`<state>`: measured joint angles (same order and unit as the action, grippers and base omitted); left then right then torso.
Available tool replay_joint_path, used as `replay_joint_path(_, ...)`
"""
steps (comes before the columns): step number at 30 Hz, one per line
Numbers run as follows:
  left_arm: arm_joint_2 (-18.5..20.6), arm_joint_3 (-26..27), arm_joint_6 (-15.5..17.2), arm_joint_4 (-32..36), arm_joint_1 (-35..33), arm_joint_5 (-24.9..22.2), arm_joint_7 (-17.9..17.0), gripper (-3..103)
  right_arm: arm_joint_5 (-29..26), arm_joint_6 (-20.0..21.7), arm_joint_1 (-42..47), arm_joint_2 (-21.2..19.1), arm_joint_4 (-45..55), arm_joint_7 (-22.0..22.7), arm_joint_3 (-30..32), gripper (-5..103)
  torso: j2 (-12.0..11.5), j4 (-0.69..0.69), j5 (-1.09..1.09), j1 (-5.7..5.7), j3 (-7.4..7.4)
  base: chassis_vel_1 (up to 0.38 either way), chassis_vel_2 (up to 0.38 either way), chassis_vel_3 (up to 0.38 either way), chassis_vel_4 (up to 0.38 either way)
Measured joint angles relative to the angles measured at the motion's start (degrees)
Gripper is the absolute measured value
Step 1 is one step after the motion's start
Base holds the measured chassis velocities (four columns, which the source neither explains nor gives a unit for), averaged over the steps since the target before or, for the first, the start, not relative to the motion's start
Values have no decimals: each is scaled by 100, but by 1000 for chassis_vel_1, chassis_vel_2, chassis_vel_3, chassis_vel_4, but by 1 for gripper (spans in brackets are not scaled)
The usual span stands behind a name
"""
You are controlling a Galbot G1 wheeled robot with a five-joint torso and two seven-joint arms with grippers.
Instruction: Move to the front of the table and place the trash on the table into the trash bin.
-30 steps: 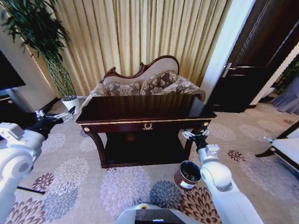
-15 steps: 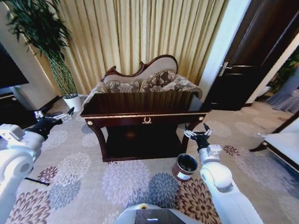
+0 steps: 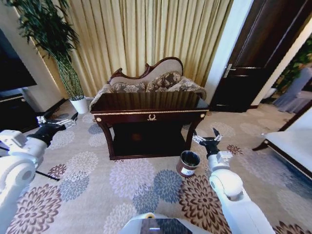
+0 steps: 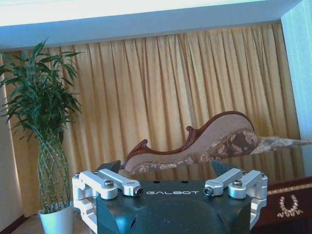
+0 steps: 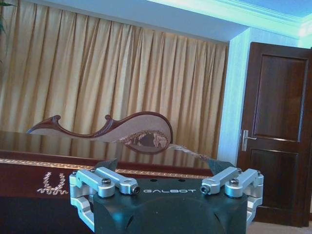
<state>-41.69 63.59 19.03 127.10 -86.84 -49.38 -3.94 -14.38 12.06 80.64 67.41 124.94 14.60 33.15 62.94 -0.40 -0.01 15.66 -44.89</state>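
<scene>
1. Straight ahead of the robot, in the head view, the table [image 3: 151, 103] stands on the floral carpet [image 3: 126, 180], its dark glossy top reflecting the curtains [image 3: 146, 34] and its gold emblem facing the camera on the front edge
2. Behind the table, close against its far side, sits the carved sofa [image 3: 148, 80] with patterned cushions; whether the two touch cannot be told
3. No trash can be made out on the tabletop from this angle; the surface reads only as a dark sheen
4. On the carpet by the table's front right leg stands the trash bin [image 3: 188, 163], upright, with its white label turned toward the robot and its mouth open upward
5. The right gripper [image 3: 207, 142] hangs just beside and slightly beyond the bin, near that same table leg, with its fingers spread wide and nothing between them
6. The left gripper [image 3: 57, 120] is held out well to the left of the table, over the carpet, fingers likewise parted wide and empty
7. A potted plant [image 3: 53, 44] in a white pot rises in the left corner, beyond the left gripper
8. To the right of the sofa a dark wooden door [image 3: 263, 53] stands open
9. From the right wrist view, the table's gold emblem and trim show just past the gripper body
</scene>
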Motion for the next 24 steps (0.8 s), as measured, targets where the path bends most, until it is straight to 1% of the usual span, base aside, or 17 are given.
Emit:
replay_joint_path(6,3,-15,-3,-4,7,2,0,100,-15,-26,-7,4,-36,2,2,100,1,-1,1,-1,0,253,-245,-267,246)
replay_joint_path(9,-1,-25,-6,-6,13,3,2,100,-17,-33,-13,2,-44,7,13,100,1,-1,5,-2,1,248,-254,-219,269)
replay_joint_path(11,-3,-53,-10,-22,31,11,2,100,-18,-33,-14,1,-43,7,24,100,2,3,-4,-2,2,242,-243,-201,261)
replay_joint_path(12,-3,-53,-10,-22,31,11,2,100,-18,-33,-14,1,-43,7,24,100,2,3,-4,-2,2,242,-243,-199,254)
replay_joint_path(14,-4,-69,-14,-28,47,15,2,100,-21,-33,-14,1,-45,7,26,100,2,1,-2,-2,2,222,-240,-246,247)
replay_joint_path(16,-17,-90,-30,-42,60,25,8,100,-24,-48,-19,4,-74,10,26,100,1,-5,6,0,0,236,-235,-285,210)
replay_joint_path(17,-17,-90,-30,-42,60,25,8,100,-24,-48,-19,4,-74,10,26,100,1,-5,6,0,0,221,-242,-285,222)
replay_joint_path(21,-42,-92,-93,-57,23,44,13,100,52,-122,-38,21,-144,-14,15,100,2,1,-5,-1,2,190,-261,-168,243)
replay_joint_path(24,-71,-53,-120,-51,-12,45,13,100,89,-257,-58,22,-208,-51,-22,100,1,1,6,-2,1,249,-215,-224,220)
